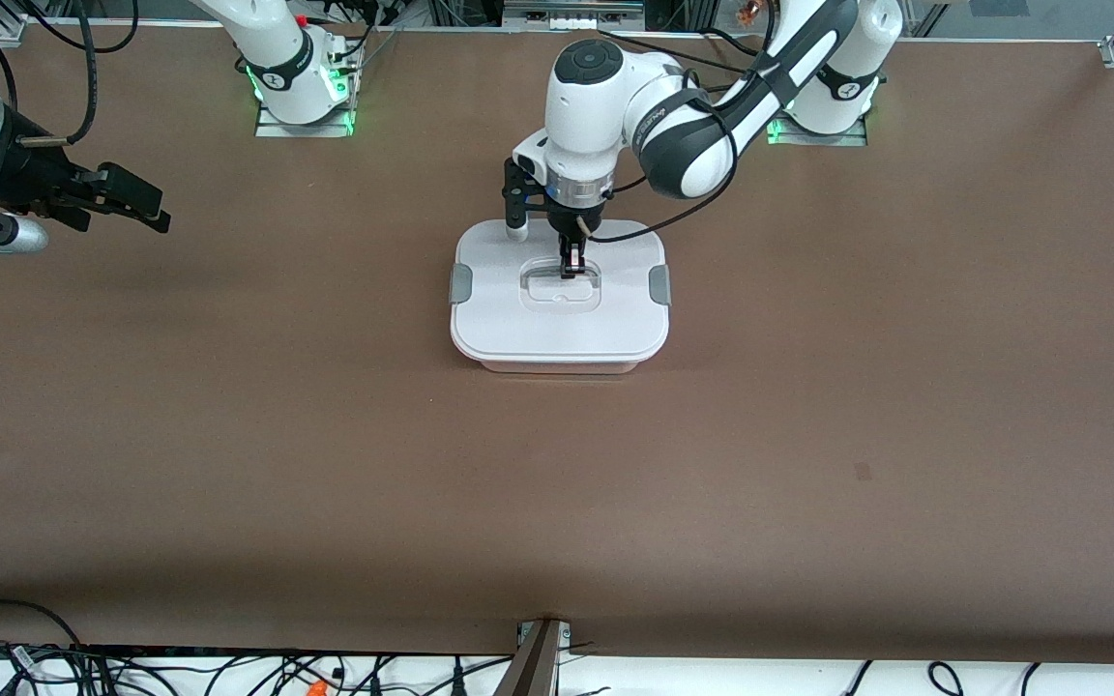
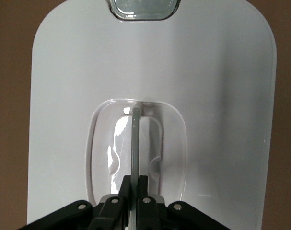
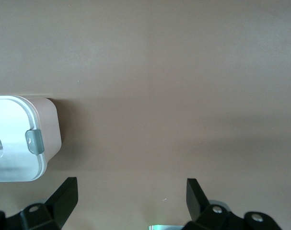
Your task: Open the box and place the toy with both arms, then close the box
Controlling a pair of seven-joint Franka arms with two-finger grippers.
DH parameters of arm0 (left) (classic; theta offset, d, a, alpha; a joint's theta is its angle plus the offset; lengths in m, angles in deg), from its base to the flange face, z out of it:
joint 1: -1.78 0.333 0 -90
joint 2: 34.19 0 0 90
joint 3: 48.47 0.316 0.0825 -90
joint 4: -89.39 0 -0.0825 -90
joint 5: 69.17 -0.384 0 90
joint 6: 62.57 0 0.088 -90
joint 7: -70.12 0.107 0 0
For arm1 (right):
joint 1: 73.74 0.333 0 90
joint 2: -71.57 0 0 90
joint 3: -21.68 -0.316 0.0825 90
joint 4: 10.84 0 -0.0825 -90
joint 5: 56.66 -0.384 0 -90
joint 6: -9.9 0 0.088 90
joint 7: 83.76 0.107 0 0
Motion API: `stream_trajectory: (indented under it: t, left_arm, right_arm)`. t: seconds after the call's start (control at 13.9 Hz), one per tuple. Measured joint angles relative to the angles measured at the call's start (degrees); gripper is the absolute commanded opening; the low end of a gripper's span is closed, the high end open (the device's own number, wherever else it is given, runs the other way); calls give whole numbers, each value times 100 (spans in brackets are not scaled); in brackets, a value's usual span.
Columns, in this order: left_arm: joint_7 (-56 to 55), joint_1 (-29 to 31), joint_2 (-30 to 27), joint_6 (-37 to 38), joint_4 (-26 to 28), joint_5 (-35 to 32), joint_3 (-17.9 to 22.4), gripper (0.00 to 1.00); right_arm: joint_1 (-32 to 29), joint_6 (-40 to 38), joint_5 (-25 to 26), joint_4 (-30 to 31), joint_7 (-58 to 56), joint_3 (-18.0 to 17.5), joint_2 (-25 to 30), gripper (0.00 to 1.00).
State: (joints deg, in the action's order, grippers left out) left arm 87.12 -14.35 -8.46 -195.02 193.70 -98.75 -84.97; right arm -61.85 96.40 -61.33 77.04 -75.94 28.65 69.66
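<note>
The box (image 1: 559, 302) sits at the centre of the front view, a little above the middle of the frame, lid on and both grey clips (image 1: 460, 283) at its short ends; the toy does not show in any view. The left gripper (image 1: 572, 268) is down in the clear recessed handle (image 2: 135, 143), its fingers pressed together on the thin upright rib that runs across the recess, which the left wrist view shows at its lower centre. The right gripper (image 1: 136, 205) hangs over bare table (image 1: 325, 464) at the upper left edge of the front view, well apart from the box, jaws spread wide and waiting. The lid looks like stiff, smooth, light plastic, so I judge the rib to be the only sure hold: it is narrow and glossy, and could slip from a weak pinch. The base looks light too and may rise with the lid if the clips are latched, so a steadying hand at one short end seems wise
</note>
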Motion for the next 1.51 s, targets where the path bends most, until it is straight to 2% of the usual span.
stream_trajectory:
  t: [0.07, 0.43, 0.72, 0.86, 1.01, 1.22, 1.51]
  left_arm:
    - [-1, 0, 0, 1, -2, 0, 0, 99]
    - [-13, 22, 1, 235, -45, 0, 11, 100]
    - [-122, 28, -22, 620, -380, 201, 8, 100]
    - [-136, 49, -68, 1208, -783, 589, 10, 100]
    - [-207, 153, -145, 2169, -1377, 979, 25, 100]
    - [-335, 764, -384, 3396, -2127, 1196, 45, 100]
    - [-851, 1612, -481, 4489, -2927, 1270, 65, 100]
  right_arm:
    - [0, 0, 0, 0, 0, 0, 0, 100]
    - [0, -3, 0, 0, 1, 0, 0, 100]
    - [0, -8, 0, 0, 1, 0, 0, 100]
    - [0, -10, 0, 0, 1, 0, 0, 100]
    - [0, -12, 0, 0, 1, 1, 0, 100]
    - [1, -19, 0, 0, 1, 3, 0, 100]
    - [3, -23, 0, 0, 1, 3, 0, 100]
